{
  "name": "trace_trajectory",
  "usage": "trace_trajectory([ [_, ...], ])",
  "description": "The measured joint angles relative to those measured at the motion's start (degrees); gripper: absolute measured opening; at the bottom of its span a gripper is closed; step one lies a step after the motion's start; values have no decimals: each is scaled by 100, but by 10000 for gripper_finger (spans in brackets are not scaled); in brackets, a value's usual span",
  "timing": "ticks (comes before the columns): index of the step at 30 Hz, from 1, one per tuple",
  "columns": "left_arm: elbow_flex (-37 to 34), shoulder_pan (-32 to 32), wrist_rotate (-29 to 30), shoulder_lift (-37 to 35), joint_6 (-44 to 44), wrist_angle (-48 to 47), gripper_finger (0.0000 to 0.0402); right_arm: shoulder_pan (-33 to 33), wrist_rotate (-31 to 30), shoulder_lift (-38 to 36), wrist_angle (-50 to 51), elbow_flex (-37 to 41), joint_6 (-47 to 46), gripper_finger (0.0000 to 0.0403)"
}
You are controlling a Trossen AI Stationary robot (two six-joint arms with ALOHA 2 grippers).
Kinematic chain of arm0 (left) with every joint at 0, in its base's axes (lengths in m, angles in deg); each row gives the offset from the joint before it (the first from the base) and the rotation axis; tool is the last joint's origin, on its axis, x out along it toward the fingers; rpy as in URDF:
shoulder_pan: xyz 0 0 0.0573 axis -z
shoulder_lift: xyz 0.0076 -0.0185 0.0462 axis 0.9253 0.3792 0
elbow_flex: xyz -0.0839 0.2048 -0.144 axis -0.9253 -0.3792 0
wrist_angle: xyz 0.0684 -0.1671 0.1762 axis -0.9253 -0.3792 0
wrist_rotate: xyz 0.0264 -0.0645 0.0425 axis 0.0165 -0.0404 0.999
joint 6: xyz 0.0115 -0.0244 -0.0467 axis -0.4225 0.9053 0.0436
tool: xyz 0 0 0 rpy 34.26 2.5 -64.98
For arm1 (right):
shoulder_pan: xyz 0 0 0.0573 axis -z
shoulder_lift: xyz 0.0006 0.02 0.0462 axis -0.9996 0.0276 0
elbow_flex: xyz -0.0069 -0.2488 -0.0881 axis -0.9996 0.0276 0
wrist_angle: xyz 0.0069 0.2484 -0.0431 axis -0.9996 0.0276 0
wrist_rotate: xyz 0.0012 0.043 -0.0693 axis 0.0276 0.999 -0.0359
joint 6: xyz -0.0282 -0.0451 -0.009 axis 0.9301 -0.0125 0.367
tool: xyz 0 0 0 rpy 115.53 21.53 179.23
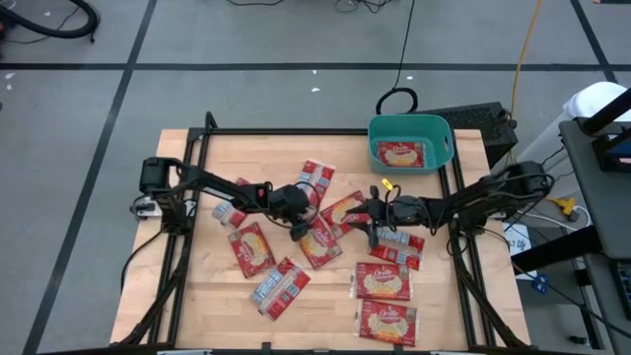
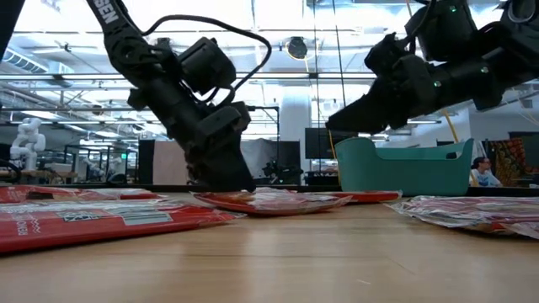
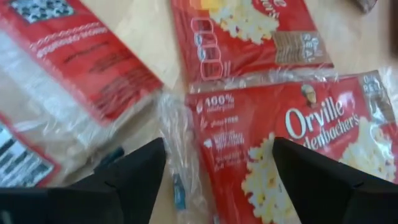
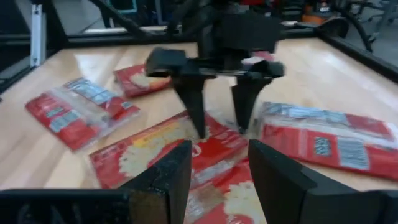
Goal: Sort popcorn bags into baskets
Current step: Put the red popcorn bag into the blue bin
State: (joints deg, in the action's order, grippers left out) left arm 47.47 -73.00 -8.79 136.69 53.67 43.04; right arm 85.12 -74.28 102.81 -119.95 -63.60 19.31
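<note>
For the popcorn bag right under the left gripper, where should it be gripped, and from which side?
Probably the clear wrapper edge. The left gripper is open above the popcorn bag, which lies flat on the table, picture face up. Its crinkled film margin sticks out beyond the red print beside bare wood. Coming straight down with one finger outside that margin looks best, since a flat face offers nothing to pinch.

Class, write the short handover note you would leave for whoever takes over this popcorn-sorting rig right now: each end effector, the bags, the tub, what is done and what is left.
Left end effector: open, low over the middle of the table, fingers straddling the edge of a popcorn bag, not gripping.
Right end effector: open, empty, hovering just right of the left one, facing it.
Teal tub: back right corner of the table.
Done: one bag in the tub.
Left: about nine loose bags spread over the table, some overlapping in the middle.
</note>
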Motion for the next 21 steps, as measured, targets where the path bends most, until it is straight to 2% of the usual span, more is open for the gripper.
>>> trace_trajectory([
  [3, -4, 13, 149, 15, -132, 39, 227, -67, -15, 67, -263, 0, 5, 153],
  [10, -17, -75, 147, 11, -629, 146, 25, -69, -37, 85, -398, 0, -290, 153],
  [11, -17, -113, 130, 5, -677, 143, 15, -69, -40, 87, -396, 0, -373, 153],
  [15, -35, -297, -109, -299, -868, -133, 12, -85, -361, 85, -396, 0, -955, 153],
  [21, -35, -317, -120, -1195, -1378, -560, 4, -176, -1019, 85, 68, -296, -1669, 153],
])
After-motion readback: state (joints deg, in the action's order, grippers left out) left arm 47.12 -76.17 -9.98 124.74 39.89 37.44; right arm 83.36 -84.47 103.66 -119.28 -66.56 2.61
